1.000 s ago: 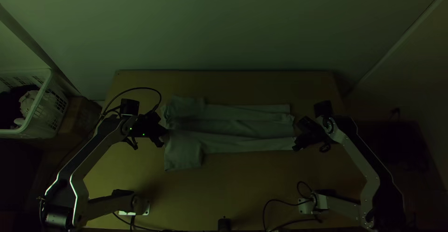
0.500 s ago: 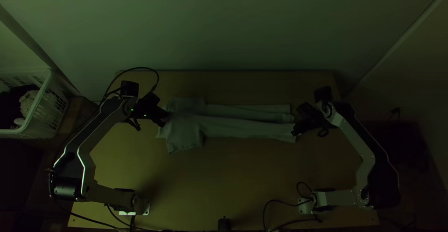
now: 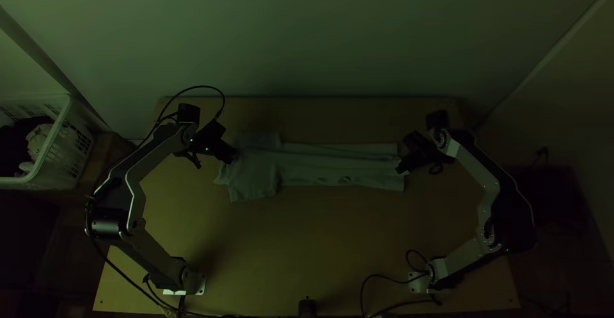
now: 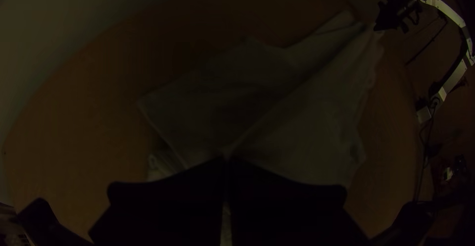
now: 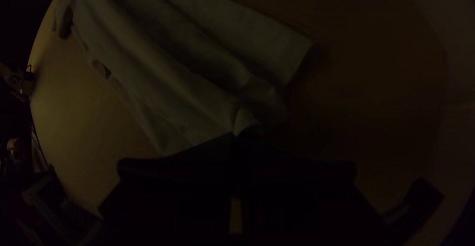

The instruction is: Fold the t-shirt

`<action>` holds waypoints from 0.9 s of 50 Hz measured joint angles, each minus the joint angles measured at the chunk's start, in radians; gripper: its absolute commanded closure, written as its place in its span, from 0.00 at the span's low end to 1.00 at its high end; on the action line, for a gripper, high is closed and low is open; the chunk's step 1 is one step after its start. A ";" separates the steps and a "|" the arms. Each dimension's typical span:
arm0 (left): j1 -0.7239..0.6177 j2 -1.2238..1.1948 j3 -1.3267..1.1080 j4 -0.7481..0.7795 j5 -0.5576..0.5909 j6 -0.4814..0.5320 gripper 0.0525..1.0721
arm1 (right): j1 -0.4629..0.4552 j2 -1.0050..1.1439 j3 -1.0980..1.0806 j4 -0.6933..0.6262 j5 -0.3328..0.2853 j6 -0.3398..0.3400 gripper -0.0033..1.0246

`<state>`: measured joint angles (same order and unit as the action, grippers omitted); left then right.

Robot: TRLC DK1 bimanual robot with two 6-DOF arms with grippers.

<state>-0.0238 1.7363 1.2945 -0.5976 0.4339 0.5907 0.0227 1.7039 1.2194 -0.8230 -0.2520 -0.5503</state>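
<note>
Your left pincer (image 4: 226,161) clenches the t-shirt (image 3: 332,164) at its wider end, and your right pincer (image 3: 400,169) grips the narrower end, where the fabric gathers into a small pleat. The garment lies in a long, lengthwise-folded strip between them, parallel to the far edge of the counter (image 3: 307,241) and nearer that edge than the near one. Expect light, limp knit that sags and creases rather than breaks; it should weigh little on your arms. For an even fold, you would best pinch every layer at the strip's corners, keeping light tension, since loose layers may slide apart.
</note>
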 measured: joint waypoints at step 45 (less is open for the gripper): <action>0.008 0.058 0.047 0.022 0.000 -0.073 0.05 | -0.046 0.111 0.022 0.103 0.000 0.068 0.05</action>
<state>-0.0154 1.7947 1.3415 -0.5758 0.4339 0.5175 -0.0235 1.8149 1.2411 -0.7197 -0.2516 -0.4824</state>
